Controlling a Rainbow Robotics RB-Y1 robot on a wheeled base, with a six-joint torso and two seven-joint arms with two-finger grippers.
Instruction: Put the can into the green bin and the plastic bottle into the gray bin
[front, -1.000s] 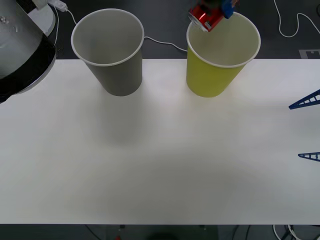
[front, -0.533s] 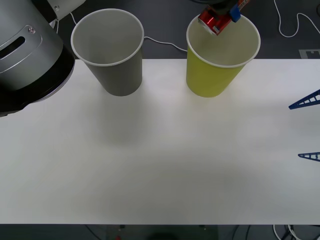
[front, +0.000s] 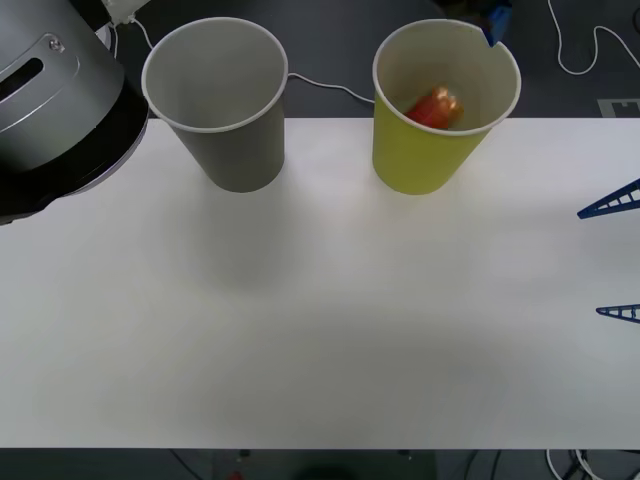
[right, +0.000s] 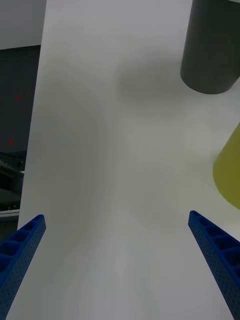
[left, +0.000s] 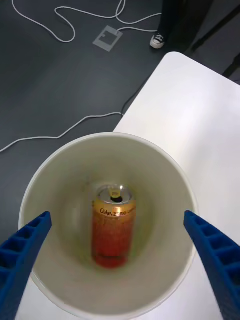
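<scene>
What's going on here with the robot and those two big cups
The can lies inside the green bin. The left gripper hangs open right above that bin's mouth, holding nothing. The gray bin stands beside it on the white table. The right gripper waits open, high over the table at the robot's right side, also holding nothing.

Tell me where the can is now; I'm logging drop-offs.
The can lies inside the green bin, at the table's far right side in the front view, directly below the open left end effector.
</scene>
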